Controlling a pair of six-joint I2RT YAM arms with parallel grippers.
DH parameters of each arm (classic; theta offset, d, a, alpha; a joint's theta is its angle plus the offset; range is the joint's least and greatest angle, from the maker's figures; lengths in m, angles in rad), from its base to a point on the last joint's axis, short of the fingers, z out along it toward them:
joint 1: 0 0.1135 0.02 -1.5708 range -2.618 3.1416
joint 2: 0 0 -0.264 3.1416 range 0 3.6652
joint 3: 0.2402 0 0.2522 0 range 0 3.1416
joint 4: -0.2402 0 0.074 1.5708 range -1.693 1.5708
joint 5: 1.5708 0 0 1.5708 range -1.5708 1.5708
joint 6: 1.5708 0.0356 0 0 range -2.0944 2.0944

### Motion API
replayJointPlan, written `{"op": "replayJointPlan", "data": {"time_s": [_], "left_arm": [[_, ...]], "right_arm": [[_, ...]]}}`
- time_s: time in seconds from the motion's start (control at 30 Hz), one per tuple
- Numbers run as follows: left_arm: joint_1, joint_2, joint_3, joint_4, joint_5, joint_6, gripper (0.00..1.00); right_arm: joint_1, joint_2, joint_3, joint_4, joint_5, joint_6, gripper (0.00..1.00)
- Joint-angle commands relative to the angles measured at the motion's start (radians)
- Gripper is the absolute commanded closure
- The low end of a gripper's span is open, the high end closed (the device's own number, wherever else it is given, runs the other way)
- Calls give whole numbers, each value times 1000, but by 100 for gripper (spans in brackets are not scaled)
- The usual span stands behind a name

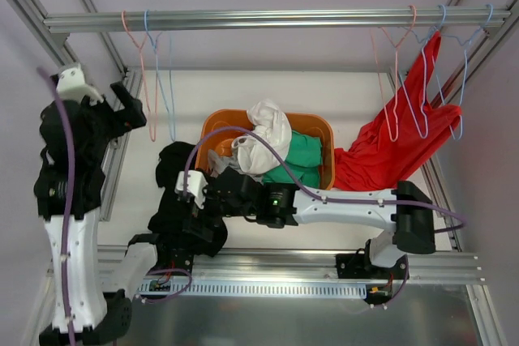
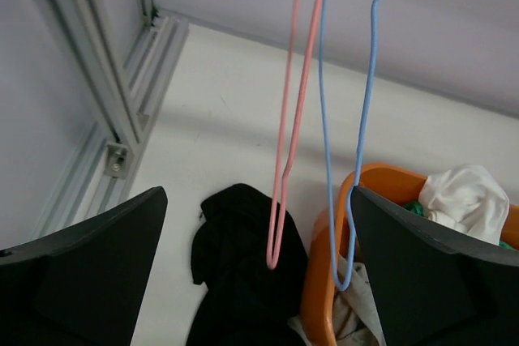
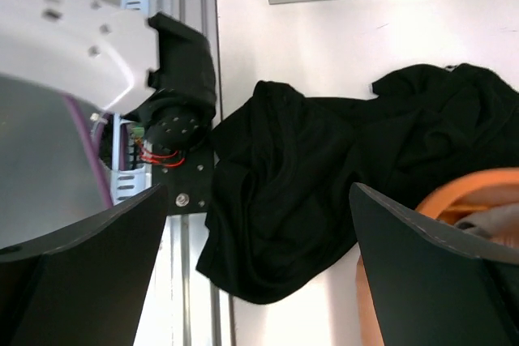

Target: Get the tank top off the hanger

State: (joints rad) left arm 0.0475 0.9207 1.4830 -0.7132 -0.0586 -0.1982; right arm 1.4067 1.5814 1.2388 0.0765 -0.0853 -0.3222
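A red tank top hangs from a blue hanger at the right end of the rail and droops to the table. A black garment lies crumpled on the table left of the orange basket. My right gripper is open and empty well above the black garment; in its wrist view the gripper straddles the cloth. My left gripper is open and empty, raised beside two bare hangers, pink and blue, which hang beyond the fingertips of the gripper.
The basket holds white and green clothes. Aluminium frame posts run along both sides. The left arm's base and front rail sit beside the black garment.
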Motion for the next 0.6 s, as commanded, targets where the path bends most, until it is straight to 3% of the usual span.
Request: {"op": "replayJointPlan", "data": {"time_s": [0.0, 0.3, 0.57], "left_arm": [[11, -164, -55, 8, -122, -6, 1], [9, -609, -277, 64, -378, -121, 1], [5, -721, -423, 83, -409, -130, 1]], "right_arm": [[-5, 70, 149, -72, 25, -61, 0], [-34, 366, 483, -357, 4, -193, 0], [-35, 575, 712, -524, 38, -297, 0]]}}
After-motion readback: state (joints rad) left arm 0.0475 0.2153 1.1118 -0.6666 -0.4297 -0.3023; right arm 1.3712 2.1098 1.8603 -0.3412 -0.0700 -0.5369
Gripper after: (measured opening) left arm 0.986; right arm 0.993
